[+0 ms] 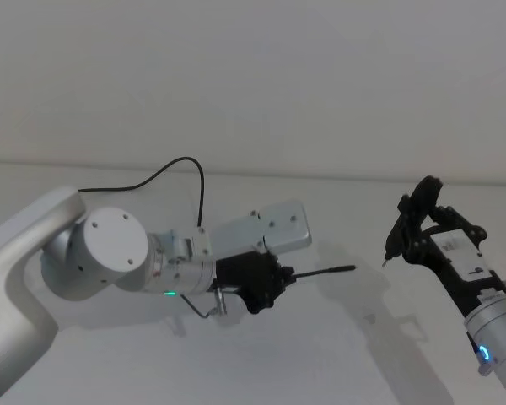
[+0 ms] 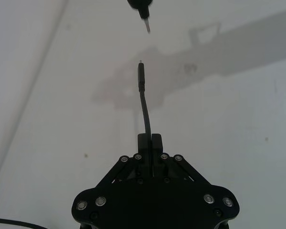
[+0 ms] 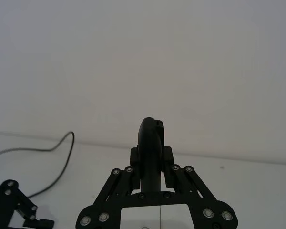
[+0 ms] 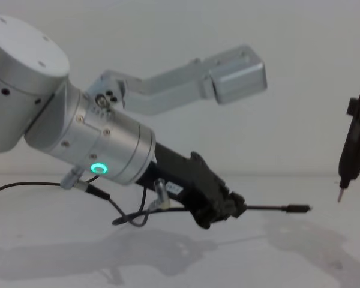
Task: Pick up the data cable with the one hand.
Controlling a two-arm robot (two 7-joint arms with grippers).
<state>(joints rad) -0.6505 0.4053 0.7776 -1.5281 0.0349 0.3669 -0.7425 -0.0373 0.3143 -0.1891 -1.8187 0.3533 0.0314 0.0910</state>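
Left tool (image 2: 149,140) grips data cable (image 2: 144,101), tail hidden | right tool (image 3: 151,156) holds probe (image 3: 149,130)

White tabletop (image 1: 354,337), which we see meeting a pale wall (image 1: 253,76) at the rear. Soft grey shadows (image 4: 150,249) fall across it; we note a few small dark specks (image 2: 266,139) on its surface.

Ahead of my left gripper (image 4: 237,207), clamped on the thin black data cable (image 4: 270,208), the white tabletop (image 1: 320,354) lay bare. Only the narrow black pin-tipped tool (image 4: 355,141) gripped in my right gripper (image 3: 151,157) hung in the way, just beyond the cable's plug (image 4: 298,208).
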